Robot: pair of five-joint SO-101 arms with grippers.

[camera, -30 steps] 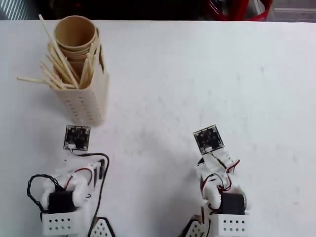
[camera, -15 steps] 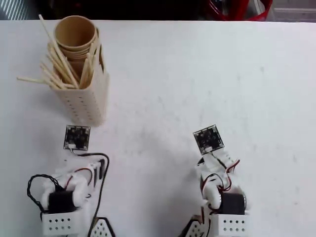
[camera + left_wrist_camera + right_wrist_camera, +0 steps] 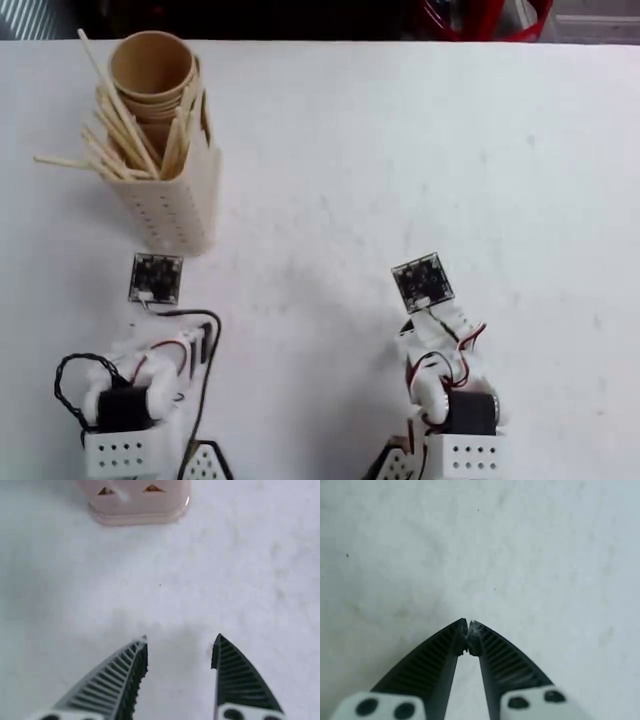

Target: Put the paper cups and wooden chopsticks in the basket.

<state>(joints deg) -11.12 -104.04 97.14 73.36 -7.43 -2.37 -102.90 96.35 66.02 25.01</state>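
The basket (image 3: 175, 195), a tall cream box with perforated walls, stands upright at the far left of the white worktop (image 3: 400, 150). Inside it the paper cups (image 3: 150, 68) sit nested in a stack, the top one open-mouthed and rising above the rim. The wooden chopsticks (image 3: 120, 135) are packed around the stack, and many fan out over the basket's left edge.

The high view looks down into the basket's mouth. The left wrist view shows a pale rounded edge that is probably the basket's foot (image 3: 137, 505), too blurred to be sure. In that view the left claw (image 3: 180, 645) is spread, holding nothing, with bare worktop between it and the basket. In the right wrist view the right claw (image 3: 467, 630) is pressed together tip to tip above bare worktop.

Both arms sit folded at the near edge, the left arm (image 3: 130, 400) just below the basket and the right arm (image 3: 445, 390) well apart from it. A red object (image 3: 480, 15) lies beyond the far edge.
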